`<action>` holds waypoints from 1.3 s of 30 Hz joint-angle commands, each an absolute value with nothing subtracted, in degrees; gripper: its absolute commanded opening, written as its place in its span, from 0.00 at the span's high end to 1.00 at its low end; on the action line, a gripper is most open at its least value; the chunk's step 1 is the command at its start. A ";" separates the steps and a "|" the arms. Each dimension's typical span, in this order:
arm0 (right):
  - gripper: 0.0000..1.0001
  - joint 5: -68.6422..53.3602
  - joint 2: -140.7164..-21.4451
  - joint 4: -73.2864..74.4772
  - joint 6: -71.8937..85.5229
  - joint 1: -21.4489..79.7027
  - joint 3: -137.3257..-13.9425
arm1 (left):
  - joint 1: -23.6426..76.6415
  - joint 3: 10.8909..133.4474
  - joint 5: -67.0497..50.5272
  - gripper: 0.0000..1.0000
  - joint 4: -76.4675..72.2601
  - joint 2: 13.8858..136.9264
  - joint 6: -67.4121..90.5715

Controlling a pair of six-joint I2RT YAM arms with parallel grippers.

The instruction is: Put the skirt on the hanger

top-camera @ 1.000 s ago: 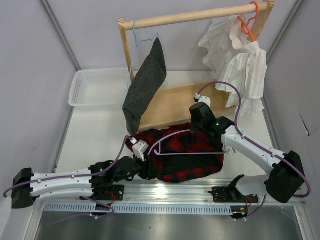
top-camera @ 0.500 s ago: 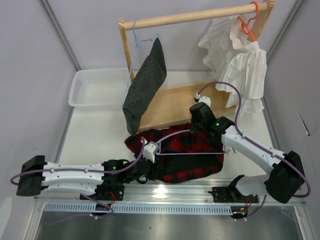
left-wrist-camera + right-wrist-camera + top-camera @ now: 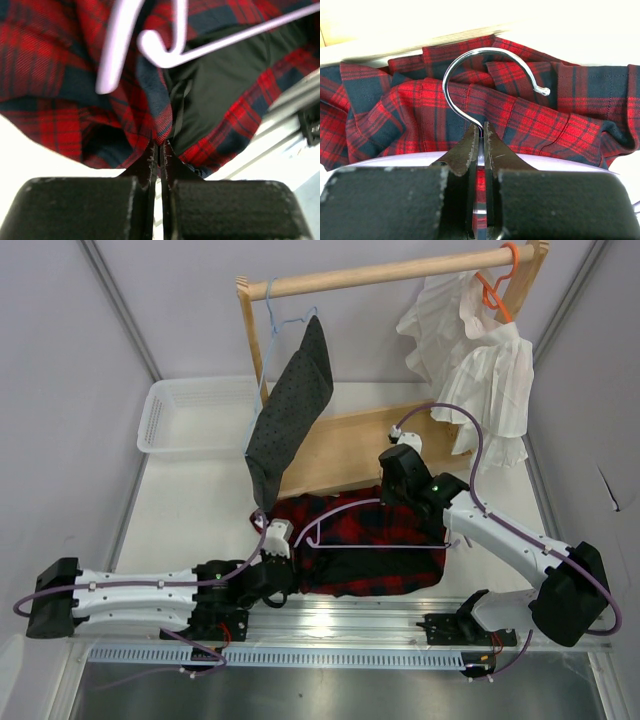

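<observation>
- Presently, the red-and-navy plaid fabric skirt (image 3: 375,565) is seen spread flat on the white desk (image 3: 190,510), at lower centre of the top view.
- The thin pale lilac plastic hanger (image 3: 380,547) is held above the skirt. Its long axis runs left to right across the frame, and its neck is turned toward the upper right.
- The right fingers (image 3: 481,132) are closed on the stem of the silver metal hook (image 3: 487,49), so that end of the hanger is held.
- The left fingers (image 3: 159,148) are shut on a fold of the skirt's hem, at the skirt's lower left edge in the top view.
- In the left wrist view the hanger's left end (image 3: 117,50) lies directly above the pinched hem in the frame, ahead of the fingertips and very near. The black lining (image 3: 220,85) of the open skirt is seen to the right of them.
- The left arm is judged the nearer to that free end. The pinched layer would probably need to be lifted and drawn over it, while the hook is kept steady by the right arm.
</observation>
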State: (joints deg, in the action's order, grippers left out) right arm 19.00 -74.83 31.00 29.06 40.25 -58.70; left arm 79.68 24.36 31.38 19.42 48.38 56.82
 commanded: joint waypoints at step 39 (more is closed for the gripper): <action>1.00 23.38 -70.14 30.32 27.69 40.52 -55.81 | 62.58 19.16 25.40 1.00 8.17 42.63 56.25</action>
